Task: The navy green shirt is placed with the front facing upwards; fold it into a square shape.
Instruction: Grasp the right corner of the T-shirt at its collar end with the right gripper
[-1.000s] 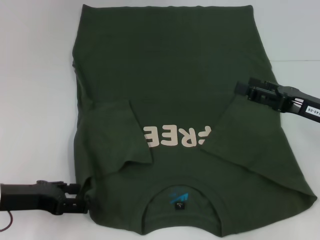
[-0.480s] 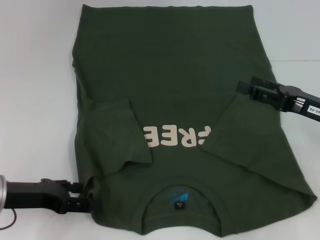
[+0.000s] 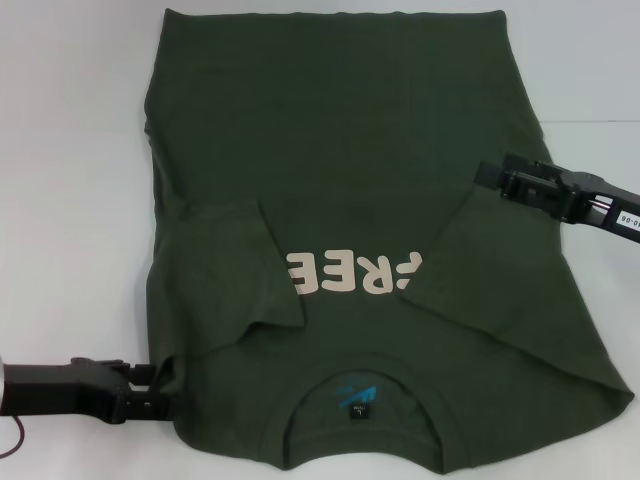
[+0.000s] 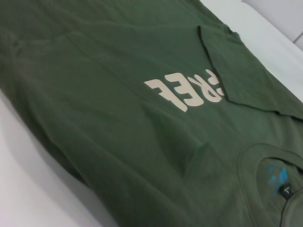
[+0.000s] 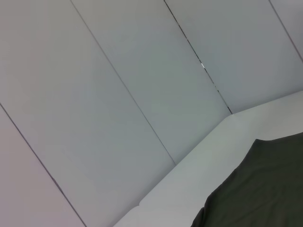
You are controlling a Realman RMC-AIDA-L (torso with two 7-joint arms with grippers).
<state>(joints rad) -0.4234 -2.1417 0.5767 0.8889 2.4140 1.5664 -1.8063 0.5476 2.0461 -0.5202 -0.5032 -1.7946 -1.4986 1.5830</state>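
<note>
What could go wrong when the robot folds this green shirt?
The left end effector sits right at the shirt's shoulder edge, so it might catch only a thin bit of cloth and lose it. Both sleeves are already folded inward; the left sleeve looks loose and could flop open if that side is lifted. The right end effector is above the other side, so an uneven pull could skew the fold.

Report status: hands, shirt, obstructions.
Left hand at shirt's near-left corner, grip unclear. Right hand over right side. Navy green shirt flat, sleeves folded in. Nothing blocking.
</note>
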